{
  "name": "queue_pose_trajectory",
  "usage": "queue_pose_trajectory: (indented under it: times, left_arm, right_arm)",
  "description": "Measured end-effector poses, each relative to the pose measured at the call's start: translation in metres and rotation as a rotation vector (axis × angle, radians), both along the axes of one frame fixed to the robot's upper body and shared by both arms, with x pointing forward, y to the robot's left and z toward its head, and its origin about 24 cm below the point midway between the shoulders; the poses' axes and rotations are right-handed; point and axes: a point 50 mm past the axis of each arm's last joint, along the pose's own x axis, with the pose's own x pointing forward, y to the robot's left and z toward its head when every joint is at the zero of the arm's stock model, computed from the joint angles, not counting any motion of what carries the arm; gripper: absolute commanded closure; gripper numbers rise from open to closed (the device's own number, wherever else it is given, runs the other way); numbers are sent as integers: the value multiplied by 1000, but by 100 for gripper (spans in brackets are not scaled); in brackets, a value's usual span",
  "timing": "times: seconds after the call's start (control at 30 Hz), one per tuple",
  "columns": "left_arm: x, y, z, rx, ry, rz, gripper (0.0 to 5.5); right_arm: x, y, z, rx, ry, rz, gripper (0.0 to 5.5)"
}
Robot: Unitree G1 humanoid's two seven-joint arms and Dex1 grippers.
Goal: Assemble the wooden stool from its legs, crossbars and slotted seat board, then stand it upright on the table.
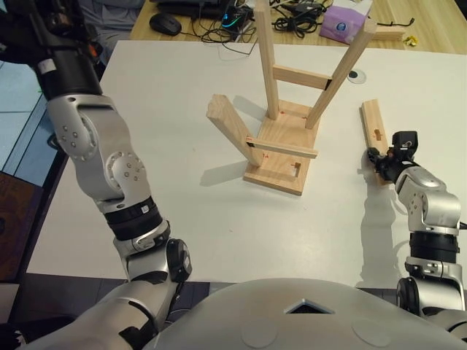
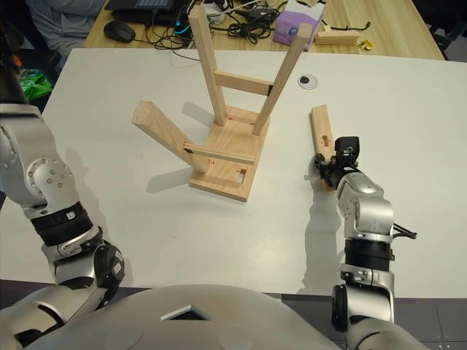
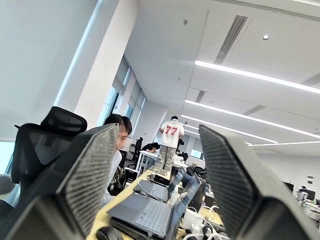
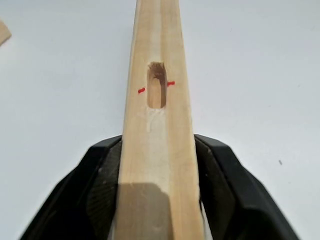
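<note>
White table (image 1: 182,73) with a half-built pale wooden stool lying upside down. The flat slotted seat board (image 1: 273,175) rests on the tabletop near the middle. Two square wooden legs stand up from its far side, one (image 1: 266,58) about upright and the other (image 1: 339,73) tilted, joined by a short upper crossbar (image 1: 300,76). A third wooden leg (image 1: 233,130) leans steeply out to the left from the board's left edge. A thin lower crossbar (image 1: 284,149) runs from it across the board, just beyond an open rectangular slot (image 1: 295,168) at the near right corner. The loose fourth wooden leg (image 4: 157,125) lies flat to the right of the board, apart from it, with its red-marked mortise hole (image 4: 156,92) facing up. The right gripper (image 2: 325,166) is clamped on that leg's near end, one black finger on each side. The left gripper (image 3: 160,150) is raised off the table and points into the room, fingers spread with nothing between them. A round grey grommet (image 1: 355,75) is set in the tabletop beyond the loose leg. On the far desk are a black mouse (image 1: 166,24), tangled cables (image 1: 299,11), a purple box (image 1: 343,22) and a spare wood piece (image 1: 387,33).
</note>
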Motion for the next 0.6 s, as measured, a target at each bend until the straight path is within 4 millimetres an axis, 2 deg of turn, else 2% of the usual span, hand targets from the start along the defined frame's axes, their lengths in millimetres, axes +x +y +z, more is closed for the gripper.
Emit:
queue_pose_trajectory:
  times: [0.17,0.27,0.33,0.4,0.47,0.6]
  left_arm:
    - [-5,6,56,68,-164,4,249]
    - [-4,-7,78,96,-217,-76,249]
    - [1,-25,85,111,-218,-194,249]
    - [7,-51,93,106,-226,-360,249]
    - [17,-71,93,87,-186,-515,249]
    - [32,-113,81,140,-62,-813,249]
  right_arm:
    - [11,12,40,-175,-388,19,337]
    - [14,12,60,-277,-585,5,337]
    - [18,8,82,-344,-714,6,337]
    - [27,5,119,-410,-882,24,337]
    - [32,11,148,-424,-998,85,337]
    - [38,29,179,-387,-1100,286,337]
